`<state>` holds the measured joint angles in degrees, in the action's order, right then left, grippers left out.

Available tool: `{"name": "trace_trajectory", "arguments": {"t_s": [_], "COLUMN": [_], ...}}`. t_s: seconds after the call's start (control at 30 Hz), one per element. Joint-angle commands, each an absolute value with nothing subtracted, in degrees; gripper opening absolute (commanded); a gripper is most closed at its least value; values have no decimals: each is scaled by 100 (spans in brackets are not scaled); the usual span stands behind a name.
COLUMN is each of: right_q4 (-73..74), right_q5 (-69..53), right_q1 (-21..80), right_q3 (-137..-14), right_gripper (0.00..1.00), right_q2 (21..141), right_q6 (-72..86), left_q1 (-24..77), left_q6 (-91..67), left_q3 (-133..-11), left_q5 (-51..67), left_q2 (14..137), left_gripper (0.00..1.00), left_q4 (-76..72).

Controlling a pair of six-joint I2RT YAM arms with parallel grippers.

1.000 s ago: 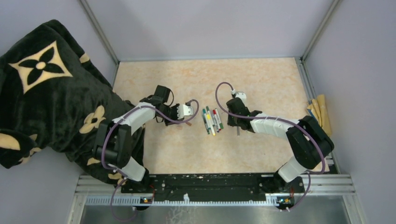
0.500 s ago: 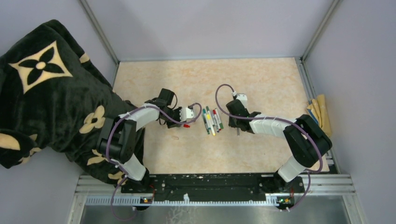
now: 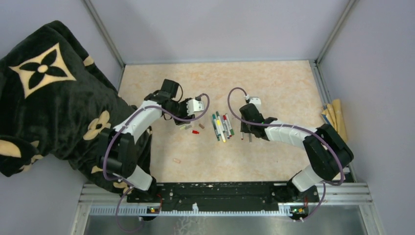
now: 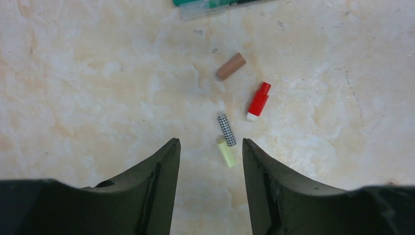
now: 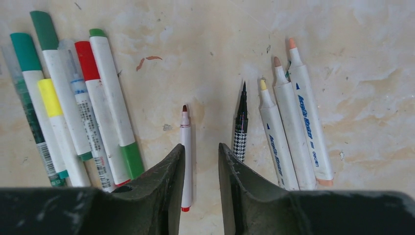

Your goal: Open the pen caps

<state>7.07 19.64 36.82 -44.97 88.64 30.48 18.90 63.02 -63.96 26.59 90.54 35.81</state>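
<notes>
The left fingers point(image 4: 210, 143) stood well apart over the worktop point(image 4: 88, 73), with nothing in them. Just past the tips, in line with the gap, lay a yellow cap point(image 4: 226, 152), with a checked cap point(image 4: 226, 129) just beside it. Further out sat a red cap point(image 4: 258, 101) and then a brown cap point(image 4: 231, 66), each apart from the others. It looked to me like the spot kept for loose caps, away from the pens.

The right fingers point(image 5: 201, 147) had only a narrow gap between them and gripped nothing. A red-tipped pen point(image 5: 186, 147) lay along the inner edge of one finger, and a black checked pen point(image 5: 240, 132) lay just outside the other, both uncapped. Beyond the black one lay three bare-tipped white pens point(image 5: 293, 122), close together. On the opposite side lay the capped pens point(image 5: 112, 98), topped green, yellow and red. Opened and unopened pens seemed to be kept on separate sides, and I judged about half were left to do.
</notes>
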Motion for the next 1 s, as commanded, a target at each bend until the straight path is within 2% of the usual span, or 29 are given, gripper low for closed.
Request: {"name": "trace_trajectory", "arguments": {"t_s": [0.0,0.13,0.3,0.57,0.77,0.97], "right_q4": [711,690,697,538,515,505], "right_q5": [1936,1787,1620,1374,1338,1438], "right_q1": [3629,3737,3973,4134,4171,4172], "right_q3": [-4614,-4635,-4882,-5499,-5741,-5772], "right_gripper": [29,25,25,25,25,21], "right_q2": [8431,8187,8240,9025,9631,9900], "right_q6": [2971,2975,2938,2839,2821,2822], "left_q1": [1837,1837,1837,1674,1640,1600], "left_q6": [6923,7465,7438,7128,7536,7405], "left_q3": [-6408,-5642,-5101,-5733,-5251,-5309], "left_q5": [3175,2846,2804,3737,3211,3331], "left_q2": [8750,8478,8189,8303,7942,8030], "left_gripper": [58,60,61,61,62,62], "left_q4": [4965,5367,5377,5721,5610,5662]}}
